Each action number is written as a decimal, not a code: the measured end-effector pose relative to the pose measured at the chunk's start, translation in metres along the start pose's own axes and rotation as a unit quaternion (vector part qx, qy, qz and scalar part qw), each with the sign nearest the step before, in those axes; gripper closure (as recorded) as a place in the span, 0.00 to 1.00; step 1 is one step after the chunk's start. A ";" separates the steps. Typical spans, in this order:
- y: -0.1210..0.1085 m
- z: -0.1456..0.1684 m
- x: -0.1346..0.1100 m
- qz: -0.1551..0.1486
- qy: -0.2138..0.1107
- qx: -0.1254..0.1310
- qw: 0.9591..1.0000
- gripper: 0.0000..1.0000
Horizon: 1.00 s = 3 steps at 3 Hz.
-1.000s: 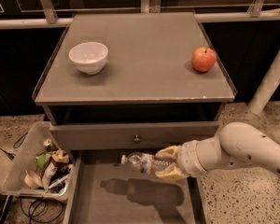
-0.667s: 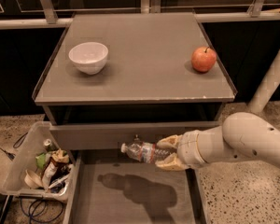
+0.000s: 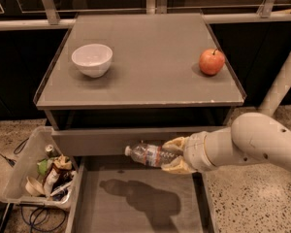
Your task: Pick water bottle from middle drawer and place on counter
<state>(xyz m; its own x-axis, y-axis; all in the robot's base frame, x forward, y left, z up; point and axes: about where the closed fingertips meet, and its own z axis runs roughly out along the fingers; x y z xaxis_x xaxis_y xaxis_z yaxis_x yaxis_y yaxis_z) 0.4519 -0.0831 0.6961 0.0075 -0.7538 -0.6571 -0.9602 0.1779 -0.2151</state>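
Reaches in from the right with a thick pale arm (image 3: 252,142) and holds the gripper (image 3: 170,155) in front of the cabinet, above the far end of the open middle drawer (image 3: 99,215). Clamps the jaws on the water bottle (image 3: 146,154), with one tan finger (image 3: 177,142) over it and the other under it. Carries the bottle almost level, white cap pointing left and a touch higher than the base, label band around the middle, base end hidden inside the grip. Holds it clear of the drawer's bottom, level with the shut drawer front (image 3: 87,141) just behind, and throws a dark shadow (image 3: 145,198) of bottle and gripper onto the grey surface below. Leaves the counter (image 3: 150,76) above and farther back, apart from the bottle, bearing a white bowl (image 3: 92,58) on the left side and a red apple (image 3: 212,61) on the right side, near the right edge. Has, just left of the drawer on the speckled floor (image 3: 247,203), a clear plastic bin (image 3: 20,171) filled with mixed rubbish, with dark cables (image 3: 31,217) trailing beneath its near side.
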 end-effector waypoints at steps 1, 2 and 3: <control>-0.010 -0.030 -0.036 -0.026 0.011 0.028 0.999 1.00; -0.019 -0.072 -0.077 -0.058 0.012 0.060 0.996 1.00; -0.042 -0.111 -0.107 -0.078 0.001 0.085 0.993 1.00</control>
<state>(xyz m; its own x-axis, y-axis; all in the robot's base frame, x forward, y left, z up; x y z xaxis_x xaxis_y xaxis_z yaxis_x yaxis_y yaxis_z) 0.4600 -0.0799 0.8560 0.1525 -0.7821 -0.6042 -0.8859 0.1629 -0.4344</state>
